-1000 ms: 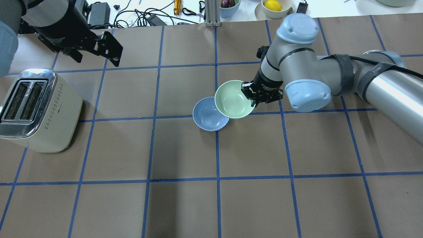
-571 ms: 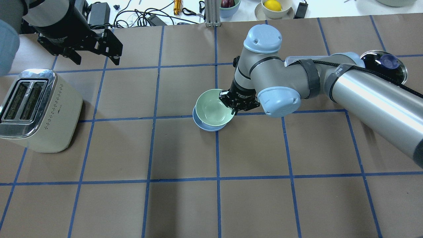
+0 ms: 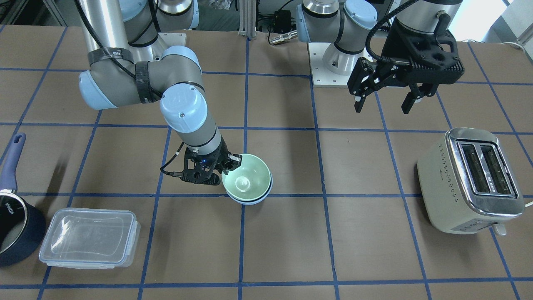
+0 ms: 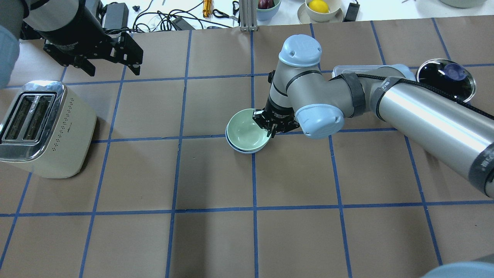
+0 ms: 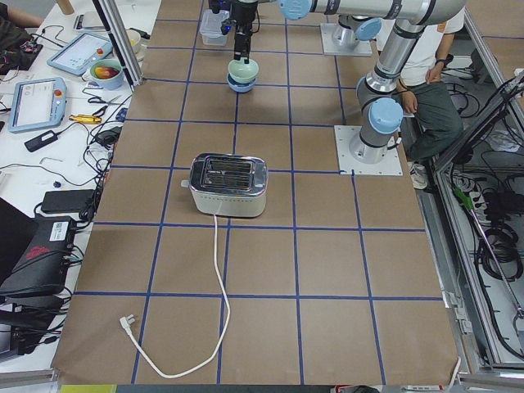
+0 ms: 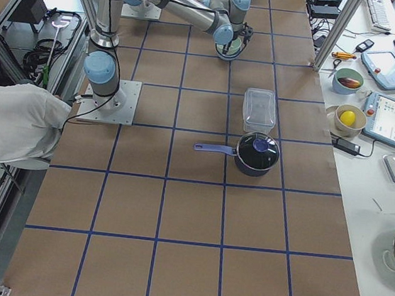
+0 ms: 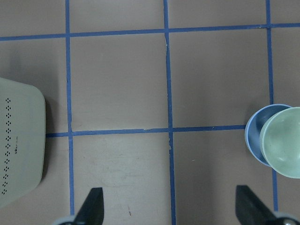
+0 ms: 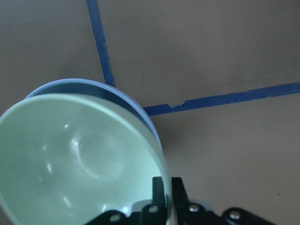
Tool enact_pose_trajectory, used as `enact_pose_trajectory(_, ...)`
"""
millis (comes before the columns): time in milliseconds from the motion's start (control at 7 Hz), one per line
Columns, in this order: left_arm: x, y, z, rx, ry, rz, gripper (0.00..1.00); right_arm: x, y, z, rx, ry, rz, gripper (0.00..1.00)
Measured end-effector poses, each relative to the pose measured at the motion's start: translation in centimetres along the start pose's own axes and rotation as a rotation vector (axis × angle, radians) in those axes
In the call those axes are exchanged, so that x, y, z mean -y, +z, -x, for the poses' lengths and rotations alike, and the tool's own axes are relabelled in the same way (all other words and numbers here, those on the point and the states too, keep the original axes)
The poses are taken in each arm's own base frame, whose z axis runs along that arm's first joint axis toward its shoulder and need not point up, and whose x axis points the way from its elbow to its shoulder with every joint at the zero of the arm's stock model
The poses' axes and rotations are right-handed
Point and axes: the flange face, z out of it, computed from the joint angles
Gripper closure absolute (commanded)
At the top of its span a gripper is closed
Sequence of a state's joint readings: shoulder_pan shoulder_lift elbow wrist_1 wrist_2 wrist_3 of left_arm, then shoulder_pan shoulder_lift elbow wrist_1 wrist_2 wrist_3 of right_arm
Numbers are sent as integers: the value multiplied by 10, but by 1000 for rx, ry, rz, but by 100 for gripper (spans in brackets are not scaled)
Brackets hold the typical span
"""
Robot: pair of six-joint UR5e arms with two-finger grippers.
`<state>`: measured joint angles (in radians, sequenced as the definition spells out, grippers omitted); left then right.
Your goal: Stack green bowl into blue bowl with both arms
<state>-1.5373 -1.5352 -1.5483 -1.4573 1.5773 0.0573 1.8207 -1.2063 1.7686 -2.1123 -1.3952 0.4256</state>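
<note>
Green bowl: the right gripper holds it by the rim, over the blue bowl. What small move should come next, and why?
Probably open the right gripper and let go. The green bowl appears to sit inside the blue bowl, whose rim shows only as a thin crescent beside it, so the pinch on the green rim looks unneeded.

The desk (image 4: 212,239) is covered in brown paper marked into squares by blue tape. Toward the robot's left end a cream toaster (image 4: 42,129) stands on it, its white cord (image 5: 214,278) trailing over the paper to a plug that lies loose there. Near the middle a blue bowl (image 7: 254,136) sits over a tape crossing. On the robot's right side a clear lidded plastic box (image 3: 89,237) lies just beside a dark saucepan (image 6: 257,153) with its lid on.
</note>
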Motion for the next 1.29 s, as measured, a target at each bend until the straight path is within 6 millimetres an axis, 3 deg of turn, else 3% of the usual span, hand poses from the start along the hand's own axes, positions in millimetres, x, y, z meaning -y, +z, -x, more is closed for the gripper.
enact_pose_trajectory(143, -1, 1, -1, -2, -1, 1, 0, 5, -6, 3, 3, -5, -11, 0)
enact_pose_trajectory(429, -2, 3, -2, -3, -1, 5, 0, 23, -48, 11, -10, -5, -11, 0)
enact_pose_trajectory(714, -3, 4, -4, -5, 0, 7, 0, 36, -132, 7, -56, -2, 18, 0)
enact_pose_trajectory(857, -3, 4, -4, -6, 0, 7, 0, 32, -182, -3, -72, -27, 26, 0)
enact_pose_trajectory(1000, -3, 4, -4, -7, 1, 7, 0, 24, -219, -18, -86, -95, 28, 0)
enact_pose_trajectory(1286, -3, 4, -5, -7, 1, 7, 0, 8, -262, -62, -136, -234, 5, 0)
